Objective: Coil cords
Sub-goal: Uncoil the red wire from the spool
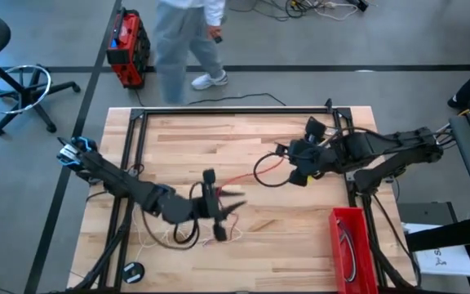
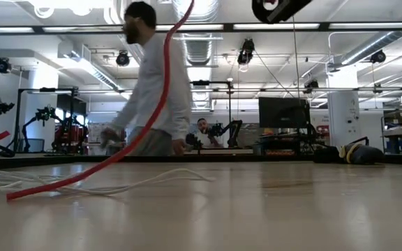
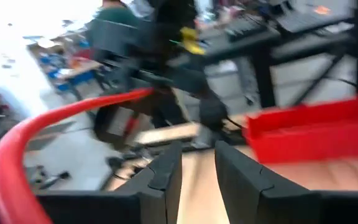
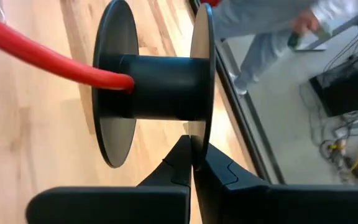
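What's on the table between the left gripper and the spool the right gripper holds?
In the high view, only the red cord spans from near the left gripper toward the black spool in the right gripper; otherwise bare wood.

Grey floor (image 1: 72, 37) around my wooden table (image 1: 243, 131). Black swivel chair (image 1: 11, 77) off one corner, red case (image 1: 129, 49) beside person (image 1: 186, 37) walking past. Beyond: ceiling strip lights (image 2: 271, 26), dark monitor (image 2: 283, 111), benches with other arms.

Left gripper (image 1: 228, 204) jaws apart; right gripper (image 4: 194, 163) jaws closed.
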